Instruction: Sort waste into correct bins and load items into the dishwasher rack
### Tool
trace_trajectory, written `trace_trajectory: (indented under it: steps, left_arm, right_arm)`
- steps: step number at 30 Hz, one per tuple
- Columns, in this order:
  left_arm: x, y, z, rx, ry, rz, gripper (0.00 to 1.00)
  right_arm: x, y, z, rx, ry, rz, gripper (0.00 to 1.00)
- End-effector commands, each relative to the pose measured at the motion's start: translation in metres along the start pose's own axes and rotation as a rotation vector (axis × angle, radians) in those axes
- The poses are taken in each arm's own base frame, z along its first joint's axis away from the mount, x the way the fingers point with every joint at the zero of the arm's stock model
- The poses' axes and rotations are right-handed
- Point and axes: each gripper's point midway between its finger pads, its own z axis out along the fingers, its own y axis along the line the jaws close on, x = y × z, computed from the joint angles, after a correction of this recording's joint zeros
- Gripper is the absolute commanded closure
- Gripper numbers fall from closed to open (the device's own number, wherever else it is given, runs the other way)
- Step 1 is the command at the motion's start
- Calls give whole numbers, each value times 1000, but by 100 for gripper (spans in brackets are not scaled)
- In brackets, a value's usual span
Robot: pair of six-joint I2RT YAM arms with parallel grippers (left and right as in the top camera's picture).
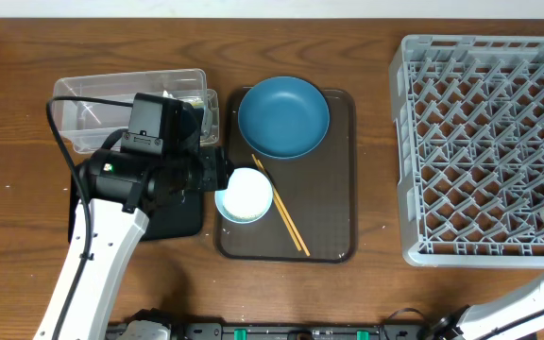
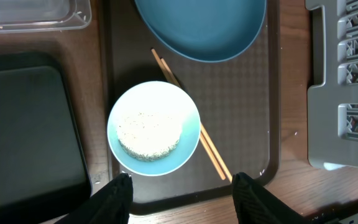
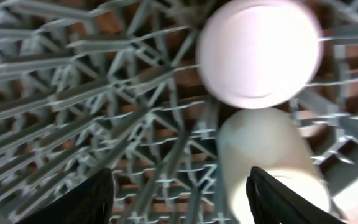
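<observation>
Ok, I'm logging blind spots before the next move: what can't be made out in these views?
- Overhead: the left arm covers most of the black tray and part of the clear tub, hiding their contents.
- Overhead: the right arm is cut off at the lower right corner.
- Right wrist: blur; whether the pink cup and pale cup stand in the rack is unclear.

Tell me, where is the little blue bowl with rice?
Overhead, the bowl sits in the brown tray's near left corner, beside the blue plate, chopsticks at its right side.

No text, label or number is readable anywhere.
</observation>
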Motion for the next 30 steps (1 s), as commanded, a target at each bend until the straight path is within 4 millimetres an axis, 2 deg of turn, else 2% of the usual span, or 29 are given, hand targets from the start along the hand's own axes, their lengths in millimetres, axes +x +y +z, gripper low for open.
trace_trajectory:
  steps: [1,6,10,15,19,23,27,30]
  left_arm:
    - [-4,3,-1,-14,-9,11,45]
    - [-4,3,-1,-14,-9,10,41]
    - [-4,3,-1,-15,-8,10,41]
    - [-3,9,-2,-49,-7,7,41]
    - [-3,13,-2,-73,-9,6,41]
    - [-4,19,-1,-113,-15,3,41]
    - [-3,21,6,-119,8,-1,41]
    - [-2,18,19,-119,44,10,41]
  right_arm:
    - [1,25,-19,-143,-12,-76,32]
    - [15,64,-53,-257,-60,-198,32]
    - [38,101,-85,-302,-117,-336,31]
    - [91,151,-114,-350,-126,-537,30]
    - [142,177,-115,-312,-66,-684,30]
    - [189,185,-104,-194,0,-824,30]
    - [213,178,-99,-28,6,-873,29]
    - [231,171,-98,64,17,-907,29]
